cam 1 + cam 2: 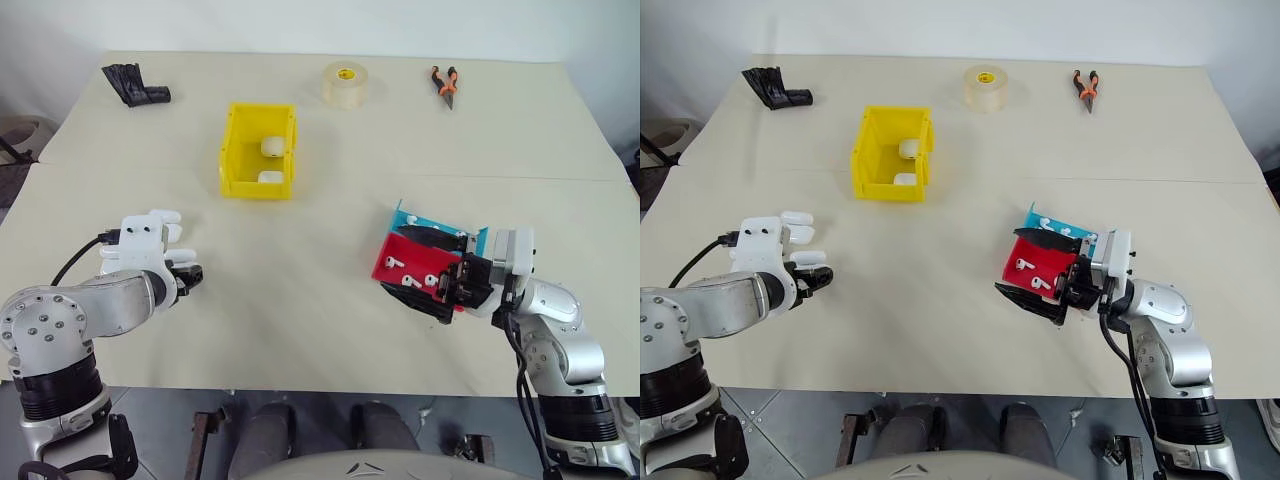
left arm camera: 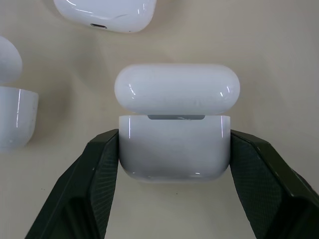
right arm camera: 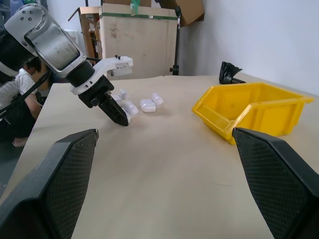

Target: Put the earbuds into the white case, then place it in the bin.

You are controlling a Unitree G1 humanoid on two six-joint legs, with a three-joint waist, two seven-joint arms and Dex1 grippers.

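Clamped between the two black fingers of my left gripper (image 2: 174,154) I see the small glossy white rounded earbud case (image 2: 174,147), gripped by its lower body, its hinged lid flipped up; it sits low on the beige table (image 1: 320,170) well to the near left of the bright yellow open-top plastic bin (image 1: 258,150). More white cases (image 3: 148,104) lie on the table just beside that gripper. Inside the yellow bin I can make out two white cases (image 1: 270,178) already lying on its floor.

My right gripper (image 1: 440,275) stands wide open and holds nothing; it sits to the near right of the bin, its fingers spread above the shallow red tray (image 1: 400,262), which holds tiny white earbuds (image 1: 395,262). A blue tray (image 1: 425,222) lies just behind the red one, on the bin's side.

Beyond the bin, near the far edge of the table, I see a roll of clear tape (image 1: 345,85), orange-handled pliers (image 1: 445,85) to its right, and a black object (image 1: 135,85) at the far left corner. A seam runs across the tabletop. A white wall backs the table; the right wrist view shows a wooden crate (image 3: 139,42) in the room
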